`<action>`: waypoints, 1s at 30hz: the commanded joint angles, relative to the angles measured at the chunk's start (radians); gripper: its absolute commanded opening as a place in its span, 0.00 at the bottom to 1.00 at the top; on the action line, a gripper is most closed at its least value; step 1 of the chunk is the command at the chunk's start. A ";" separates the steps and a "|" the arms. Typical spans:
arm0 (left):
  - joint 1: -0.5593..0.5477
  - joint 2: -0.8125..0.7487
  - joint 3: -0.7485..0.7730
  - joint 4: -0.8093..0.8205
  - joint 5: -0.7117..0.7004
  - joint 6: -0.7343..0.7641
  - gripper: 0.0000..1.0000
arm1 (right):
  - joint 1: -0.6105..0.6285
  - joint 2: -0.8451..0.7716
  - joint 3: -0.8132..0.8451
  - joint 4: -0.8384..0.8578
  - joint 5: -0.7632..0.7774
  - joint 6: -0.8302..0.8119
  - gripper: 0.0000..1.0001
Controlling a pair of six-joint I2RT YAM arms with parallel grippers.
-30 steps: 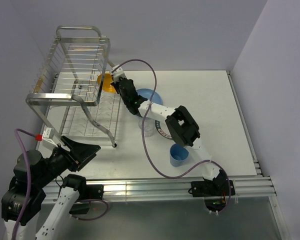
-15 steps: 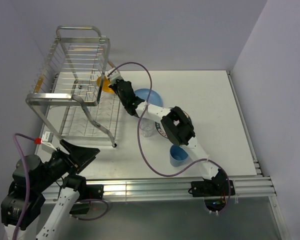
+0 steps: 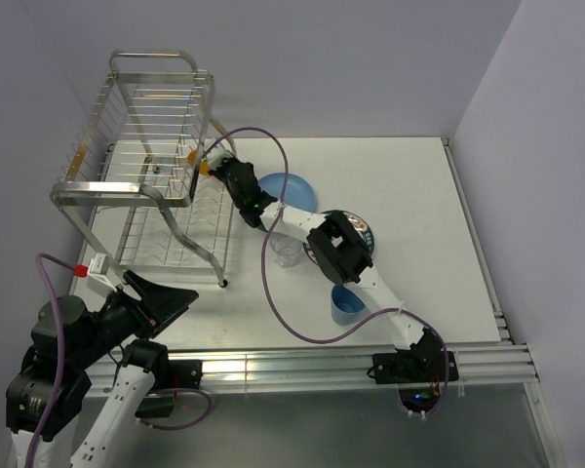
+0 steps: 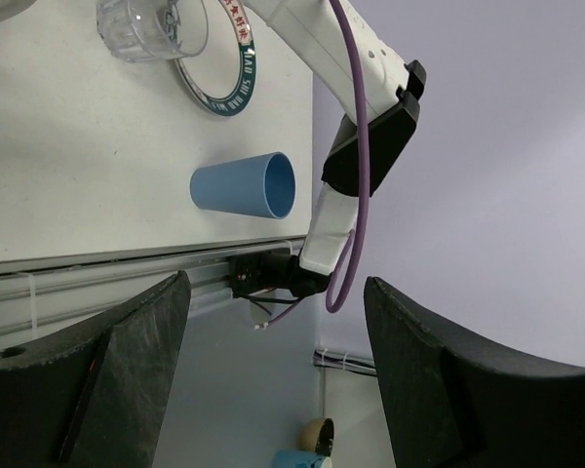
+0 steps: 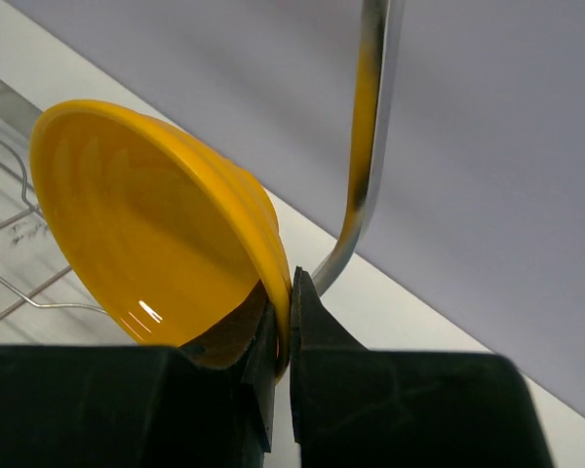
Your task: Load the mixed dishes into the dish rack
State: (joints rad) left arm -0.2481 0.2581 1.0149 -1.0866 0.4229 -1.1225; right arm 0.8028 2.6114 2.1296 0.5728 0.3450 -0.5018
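**Right arm.** We find the right gripper (image 5: 285, 292) closed narrowly on the rim of the orange-yellow bowl (image 5: 146, 224). One finger sits inside the rim and the other outside. The bowl is tilted on edge, with its hollow facing left of the fingers in the wrist view. A shiny tube of the dish rack (image 5: 370, 117) rises just beyond the fingertips, and thin rack wires lie to the left of the bowl, below it. From the top view we place this gripper (image 3: 214, 156) against the right side of the rack (image 3: 127, 195), near its far corner. Only a sliver of the bowl (image 3: 201, 162) shows there between the wires. We cannot tell whether the bowl touches the rack.

**Left arm.** The left gripper (image 4: 276, 283) stands wide and holds nothing. It hangs above the near table edge, in front of the rack.

**Remaining dishes.**
- The small blue cup (image 4: 242, 185) lies ahead of the left fingertips on the table (image 3: 419, 214).
- Further out are the white plate with lettered teal rim (image 4: 224, 78) and the clear glass (image 4: 151, 27), which sit just beside each other.
- The light-blue plate (image 3: 288, 185) rests on the table just behind the right gripper, under that arm.
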 commanded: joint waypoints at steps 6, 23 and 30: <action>-0.023 0.010 0.025 -0.013 0.011 0.052 0.79 | 0.007 0.044 0.047 0.107 -0.024 -0.090 0.00; -0.051 -0.011 0.007 0.002 -0.019 0.021 0.82 | 0.006 0.007 0.001 0.036 -0.081 -0.109 0.07; -0.051 -0.016 0.016 -0.009 -0.038 0.010 0.87 | 0.012 -0.017 -0.033 0.048 -0.058 -0.092 0.51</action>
State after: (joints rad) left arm -0.2962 0.2565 1.0157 -1.1080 0.4026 -1.1015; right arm 0.8051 2.6560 2.1136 0.6037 0.2726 -0.6018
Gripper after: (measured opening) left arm 0.862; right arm 0.495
